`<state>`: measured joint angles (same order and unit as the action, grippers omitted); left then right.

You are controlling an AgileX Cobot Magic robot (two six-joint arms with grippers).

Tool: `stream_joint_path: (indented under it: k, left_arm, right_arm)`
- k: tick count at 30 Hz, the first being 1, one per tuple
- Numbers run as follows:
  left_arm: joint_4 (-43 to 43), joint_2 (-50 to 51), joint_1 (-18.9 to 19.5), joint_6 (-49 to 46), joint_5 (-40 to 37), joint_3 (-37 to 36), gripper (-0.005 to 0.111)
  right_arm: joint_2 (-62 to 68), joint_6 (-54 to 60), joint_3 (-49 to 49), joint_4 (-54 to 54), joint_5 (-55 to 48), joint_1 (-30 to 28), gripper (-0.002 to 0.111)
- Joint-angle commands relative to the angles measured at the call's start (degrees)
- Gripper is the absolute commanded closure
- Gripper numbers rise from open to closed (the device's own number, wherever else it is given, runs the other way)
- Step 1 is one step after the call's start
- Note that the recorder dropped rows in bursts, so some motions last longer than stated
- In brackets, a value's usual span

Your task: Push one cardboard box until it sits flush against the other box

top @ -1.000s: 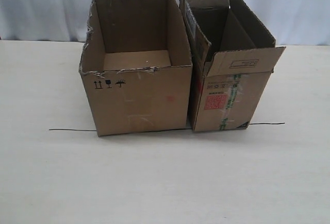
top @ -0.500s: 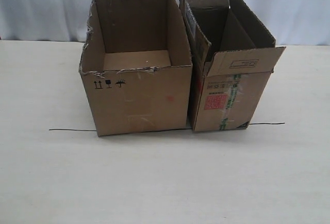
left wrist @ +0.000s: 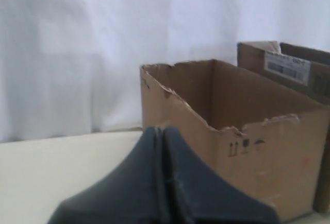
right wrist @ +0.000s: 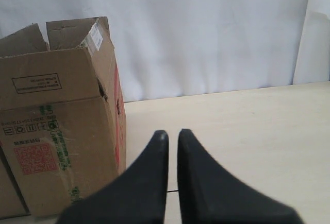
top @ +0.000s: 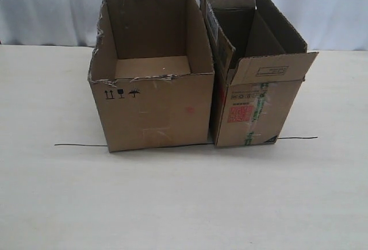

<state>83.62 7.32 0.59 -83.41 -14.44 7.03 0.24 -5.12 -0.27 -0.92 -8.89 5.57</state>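
The wide cardboard box with the ragged rim and small black symbols stands left of centre on the table. The other box, taller, with red print and green tape, stands right beside it; their near sides meet with only a thin dark seam between them. Neither gripper appears in the exterior view. My left gripper is shut and empty, short of the wide box's side wall. My right gripper is shut with a thin slit between its tips, holding nothing, to the open side of the other box.
A thin black line runs across the pale table under both boxes' front edges and emerges on the right. A white curtain closes off the back.
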Motion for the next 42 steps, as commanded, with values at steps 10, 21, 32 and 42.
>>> stream_joint_path:
  k: [10, 21, 32, 42]
  left_arm:
    - [-0.5, -7.3, -0.6, -0.5, 6.7, -7.0, 0.107]
    - [2.4, -7.3, -0.6, 1.3, 8.0, -7.0, 0.107]
    - [-76.3, -7.3, -0.6, 79.7, 8.1, -7.0, 0.107]
    - [-83.6, -7.3, -0.5, 83.9, 6.2, -7.0, 0.107]
  right_arm:
    - [-0.2, 0.0, 0.3, 0.1, -0.2, -0.1, 0.103]
    - [-0.2, 0.0, 0.3, 0.1, -0.2, -0.1, 0.103]
    - [-0.2, 0.0, 0.3, 0.1, -0.2, -0.1, 0.103]
    - [-0.2, 0.0, 0.3, 0.1, -0.2, -0.1, 0.103]
